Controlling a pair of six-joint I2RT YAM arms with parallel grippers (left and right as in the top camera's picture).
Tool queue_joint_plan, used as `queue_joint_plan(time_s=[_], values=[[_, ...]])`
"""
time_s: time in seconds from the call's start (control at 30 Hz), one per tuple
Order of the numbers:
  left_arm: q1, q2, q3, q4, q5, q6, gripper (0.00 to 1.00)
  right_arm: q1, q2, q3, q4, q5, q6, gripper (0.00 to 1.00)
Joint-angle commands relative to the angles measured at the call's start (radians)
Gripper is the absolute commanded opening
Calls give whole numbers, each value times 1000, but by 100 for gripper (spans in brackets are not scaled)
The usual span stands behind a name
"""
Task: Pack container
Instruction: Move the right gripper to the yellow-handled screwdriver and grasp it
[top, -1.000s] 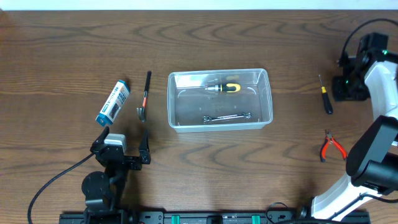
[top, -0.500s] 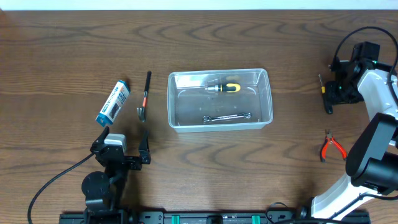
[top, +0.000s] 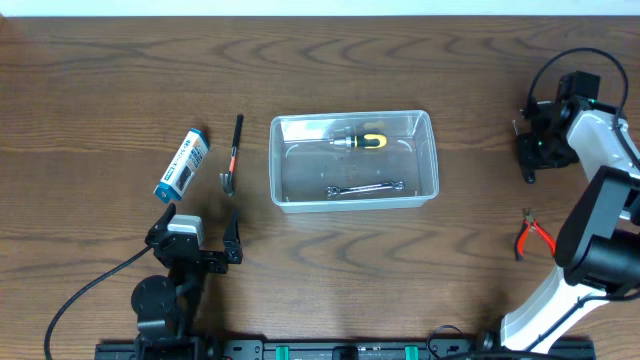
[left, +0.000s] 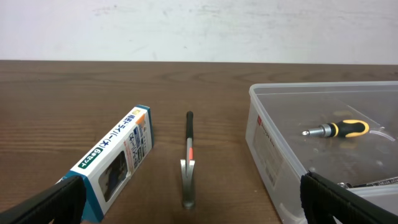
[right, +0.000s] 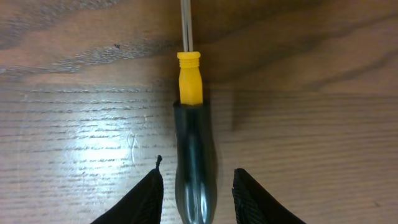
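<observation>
**Right gripper straddling a screwdriver, container mid-table**

We saw the clear plastic rectangular container (top: 350, 116) at the middle of the brown wooden table (top: 400, 270), upright, long side running left to right. Inside it lay a stubby yellow-and-black driver (top: 360, 141) by the far wall and a silver wrench (top: 365, 188) by the near wall, the two apart.

The right gripper (top: 538, 143) sat at the far right of the table, over a black-handled screwdriver with a yellow collar (right: 194, 155). Its fingers (right: 140, 199) stood partly spread on either side of the handle, with a sliver of table showing on each side. It was released, grasping nothing.

The left gripper (top: 197, 235) was at the near left, spread wide and empty, well short of everything.

Left of the container lay a small hammer with a black handle and a red band (top: 233, 150), head toward the near side. Further left was a blue-and-white box (top: 181, 163), lying at an angle. Red-handled pliers (top: 530, 235) lay on the near right, apart from the screwdriver.
</observation>
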Motion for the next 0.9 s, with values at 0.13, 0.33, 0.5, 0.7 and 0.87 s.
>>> queue_joint_plan(time_s=[0.13,0.33,0.5,0.7,0.87], values=[[3,-6,-13,-6,13,17,98,16,40,-5,19,-6,-12,36],[3,-6,-13,-6,13,17,98,16,73,-5,23,-6,-11,36],[3,-6,-13,-6,13,17,98,16,81,-5,34,-5,-11,34],[3,-6,-13,-6,13,17,98,15,81,-5,29,16,-3,14],[3,-6,-13,-6,13,17,98,16,80,-3,21,16,-3,9]])
